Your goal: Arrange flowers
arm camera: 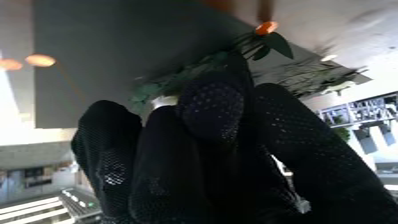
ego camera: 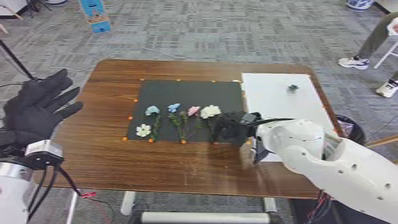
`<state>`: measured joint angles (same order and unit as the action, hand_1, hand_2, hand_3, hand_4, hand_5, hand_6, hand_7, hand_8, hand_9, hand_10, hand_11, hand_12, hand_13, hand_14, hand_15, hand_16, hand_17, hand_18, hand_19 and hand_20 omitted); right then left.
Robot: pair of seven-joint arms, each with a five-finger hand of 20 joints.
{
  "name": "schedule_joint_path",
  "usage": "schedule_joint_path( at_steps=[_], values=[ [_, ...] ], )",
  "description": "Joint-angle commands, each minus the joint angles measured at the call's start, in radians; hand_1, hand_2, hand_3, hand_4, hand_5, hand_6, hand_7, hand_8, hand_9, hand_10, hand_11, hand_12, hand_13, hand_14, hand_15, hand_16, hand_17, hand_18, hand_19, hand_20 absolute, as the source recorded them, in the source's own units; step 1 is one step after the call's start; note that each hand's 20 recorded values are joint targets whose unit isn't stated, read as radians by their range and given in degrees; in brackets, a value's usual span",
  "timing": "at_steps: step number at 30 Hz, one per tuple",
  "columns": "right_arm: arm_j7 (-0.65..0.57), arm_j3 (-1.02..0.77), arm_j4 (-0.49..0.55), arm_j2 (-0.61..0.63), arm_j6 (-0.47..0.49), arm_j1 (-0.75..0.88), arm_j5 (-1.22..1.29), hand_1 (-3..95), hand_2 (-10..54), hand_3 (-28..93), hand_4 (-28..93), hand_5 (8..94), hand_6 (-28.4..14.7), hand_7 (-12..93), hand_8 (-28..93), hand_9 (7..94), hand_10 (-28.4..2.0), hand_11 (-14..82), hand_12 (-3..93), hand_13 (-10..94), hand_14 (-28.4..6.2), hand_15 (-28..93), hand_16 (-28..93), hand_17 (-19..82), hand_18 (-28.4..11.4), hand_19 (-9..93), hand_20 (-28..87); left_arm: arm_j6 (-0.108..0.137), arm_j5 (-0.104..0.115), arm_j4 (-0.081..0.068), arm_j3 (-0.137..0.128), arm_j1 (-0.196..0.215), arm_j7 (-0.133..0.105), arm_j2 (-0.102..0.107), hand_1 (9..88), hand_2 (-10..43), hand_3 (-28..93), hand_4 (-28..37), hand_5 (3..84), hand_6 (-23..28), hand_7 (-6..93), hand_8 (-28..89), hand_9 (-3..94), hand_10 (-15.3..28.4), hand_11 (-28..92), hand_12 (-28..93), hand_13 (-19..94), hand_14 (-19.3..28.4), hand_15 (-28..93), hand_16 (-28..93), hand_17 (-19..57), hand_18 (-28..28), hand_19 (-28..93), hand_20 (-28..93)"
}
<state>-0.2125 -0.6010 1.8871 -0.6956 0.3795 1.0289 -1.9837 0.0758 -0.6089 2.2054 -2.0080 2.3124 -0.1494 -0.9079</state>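
Fabric fingers (ego camera: 55,84) spread on the left hand (ego camera: 30,111), mesh right hand (ego camera: 229,129) (can't tell its grip) near leafy stems (ego camera: 183,122).

The wooden table (ego camera: 124,170) was brown, with a black mat (ego camera: 191,91) lying on it. Small orange dots (ego camera: 183,142) ran along the mat's edges. A white sheet (ego camera: 280,105) lay just right of the mat; brown wood showed to the mat's left.

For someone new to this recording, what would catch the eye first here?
Probably the pastel flowers, spread in a row on the dark mat. Next, the right hand in black at the row's right end, and the open left hand off the table's left side.
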Motion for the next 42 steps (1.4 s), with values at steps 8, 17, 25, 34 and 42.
schedule_joint_path(
  at_steps=[8, 17, 25, 34, 42],
  values=[
    [-0.039, 0.024, -0.040, -0.020, -0.130, -0.034, -0.076, 17.2, 23.4, 91, -5, 51.4, 1.2, 15, -12, 82.5, -11.8, 62.0, 32.3, 84, -6.1, 85, 38, 59, -22.0, 93, 77, 0.000, 0.004, 0.004, 0.001, 0.003, 0.008, -0.004, 18.7, -4.1, 66, -28.3, 29.3, 2.7, 15.6, -8, 24.1, 11.2, 12, 16, 20, 13.5, 17, 4, -11.7, 22.5, 41, 8],
    [-0.055, 0.023, -0.067, -0.011, -0.119, -0.053, -0.091, 17.7, 22.8, 92, -5, 52.5, 1.3, 15, -13, 82.2, -11.8, 62.1, 32.2, 84, -6.1, 85, 38, 58, -21.8, 93, 77, 0.002, 0.005, 0.007, -0.002, 0.008, 0.007, -0.006, 18.7, -4.0, 66, -28.3, 29.3, 2.7, 15.7, -8, 24.2, 11.2, 13, 16, 20, 13.5, 17, 4, -11.7, 22.4, 41, 8],
    [-0.091, -0.125, -0.017, 0.012, -0.188, -0.008, -0.026, 18.4, 19.7, 89, -9, 52.8, 0.7, 15, -12, 82.1, -11.8, 62.2, 32.1, 83, -6.0, 85, 38, 58, -21.8, 93, 77, -0.001, 0.003, 0.010, -0.003, 0.013, 0.005, -0.010, 18.7, -4.0, 66, -28.3, 29.4, 2.7, 15.9, -8, 24.1, 11.1, 13, 16, 20, 13.4, 17, 4, -11.7, 22.4, 41, 8],
    [-0.341, 0.017, -0.164, 0.053, -0.472, -0.134, -0.123, 26.2, 3.0, 81, -18, 57.2, -0.7, 15, -11, 79.2, -11.5, 47.7, 29.0, 81, -5.8, 85, 38, 56, -21.1, 93, 76, -0.002, 0.003, 0.010, 0.000, 0.010, 0.005, -0.011, 18.6, -3.6, 67, -28.3, 29.3, 2.7, 15.9, -8, 24.2, 11.2, 13, 16, 20, 13.5, 17, 4, -11.7, 22.4, 41, 8],
    [-0.445, 0.193, -0.346, 0.058, -0.538, -0.228, -0.212, 32.8, -9.5, 78, -28, 44.7, -5.0, 14, -9, 50.2, -13.1, 13.9, 17.2, 68, -7.9, 85, 34, 41, -21.6, 93, 62, 0.003, 0.002, 0.014, -0.002, 0.015, -0.001, -0.015, 18.6, -3.7, 67, -28.3, 29.3, 2.7, 15.8, -8, 24.3, 11.1, 13, 16, 20, 13.6, 17, 4, -11.7, 22.4, 41, 8]
  ],
)
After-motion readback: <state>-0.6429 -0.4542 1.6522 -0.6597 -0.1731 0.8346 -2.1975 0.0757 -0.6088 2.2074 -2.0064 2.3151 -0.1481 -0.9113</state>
